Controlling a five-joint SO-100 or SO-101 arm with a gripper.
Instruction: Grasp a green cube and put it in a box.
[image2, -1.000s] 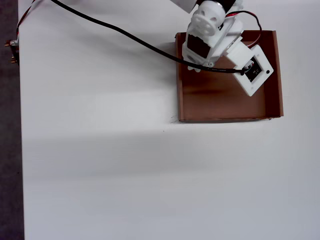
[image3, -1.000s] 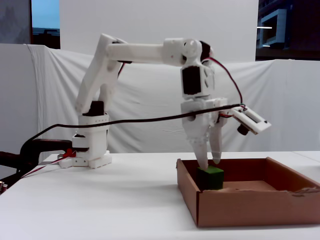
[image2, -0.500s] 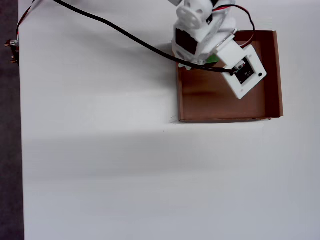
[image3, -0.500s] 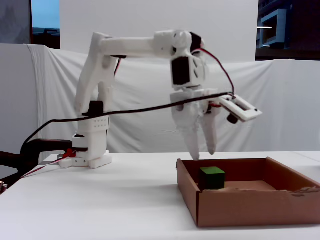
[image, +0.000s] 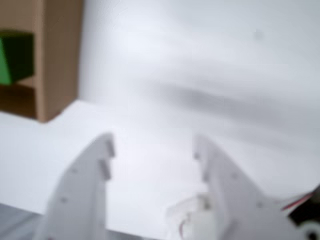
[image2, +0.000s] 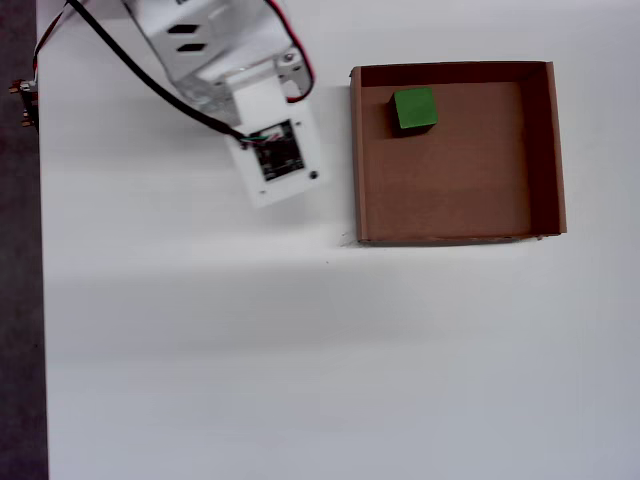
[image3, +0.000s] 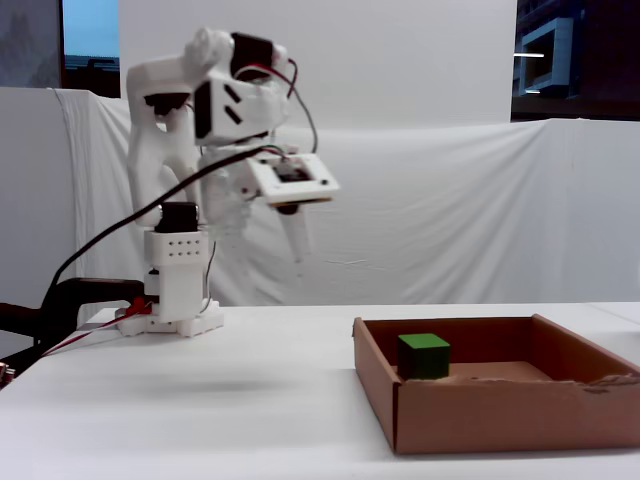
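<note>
Claw (image: 152, 150) spread wide, empty, touching nothing, up above the table (image2: 300, 350). Green cube (image2: 414, 108) sits in the box (image2: 540, 150), back-left corner in overhead view.

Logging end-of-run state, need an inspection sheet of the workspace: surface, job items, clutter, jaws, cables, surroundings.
Surface: white table, bare apart from the items below.
Job's things: green cube rests inside the box, near its top-left corner in the overhead view.
Clutter: nothing seen.
Grippers: gripper has jaws open and empty, raised above the table, away from the box.
Cables: black cable and red wires run along the arm.
Surroundings: white cloth backdrop; black clamp at the table edge.
</note>
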